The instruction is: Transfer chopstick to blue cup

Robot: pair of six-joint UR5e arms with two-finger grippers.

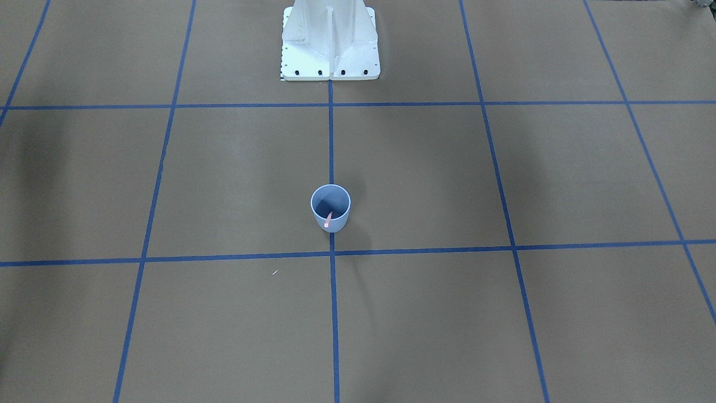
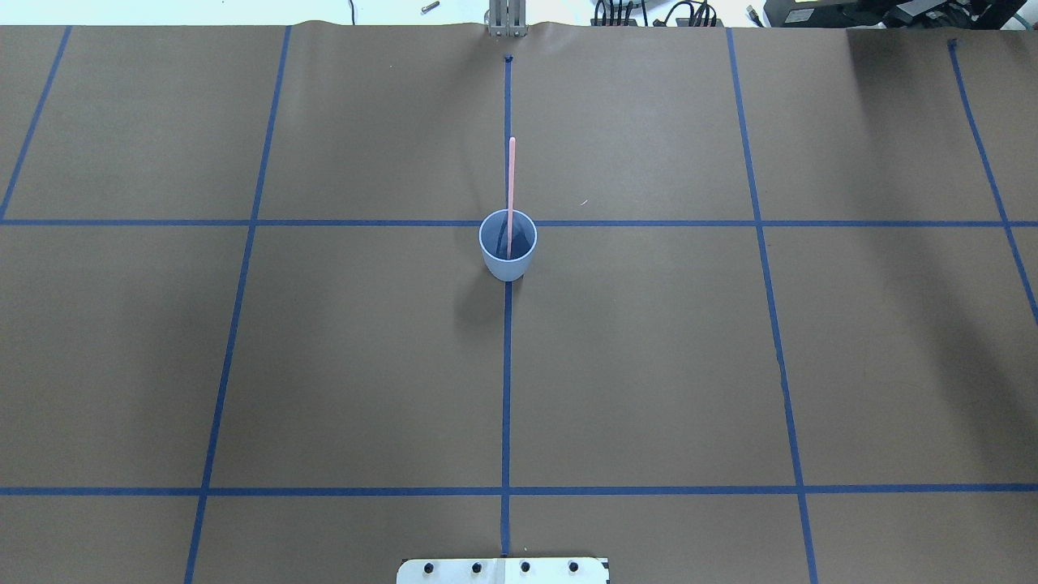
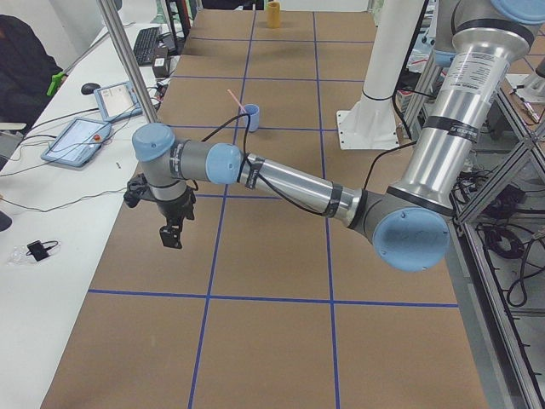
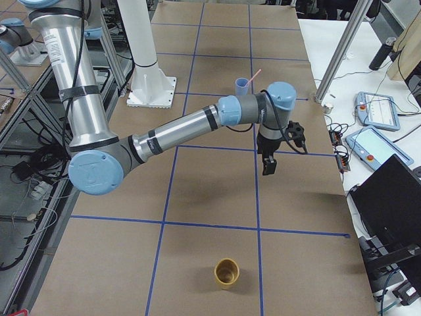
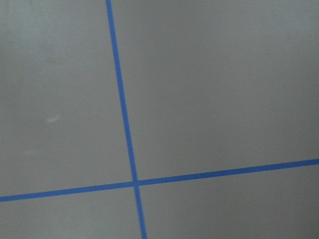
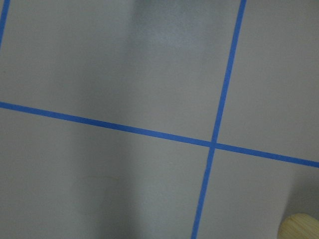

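Note:
The blue cup (image 1: 337, 223) (image 2: 507, 268) stands upright on the centre line of the brown table. A pale pink chopstick (image 1: 328, 220) (image 2: 512, 174) stands in it, leaning on the rim away from the robot's base. The cup (image 3: 253, 118) (image 4: 243, 85) and the stick (image 3: 235, 98) (image 4: 256, 74) also show in both side views. My left gripper (image 3: 170, 240) hangs above the table near its left end, far from the cup. My right gripper (image 4: 268, 170) hangs above the table toward its right end. Both show only in side views, and both are open.
A tan cup (image 4: 227, 272) (image 3: 273, 13) (image 6: 301, 227) stands near the table's right end. The white robot pedestal (image 1: 330, 50) (image 2: 503, 570) is at the robot's side. Tablets (image 3: 77, 136) (image 4: 377, 141) lie on the side desk, beside metal posts (image 3: 128, 68).

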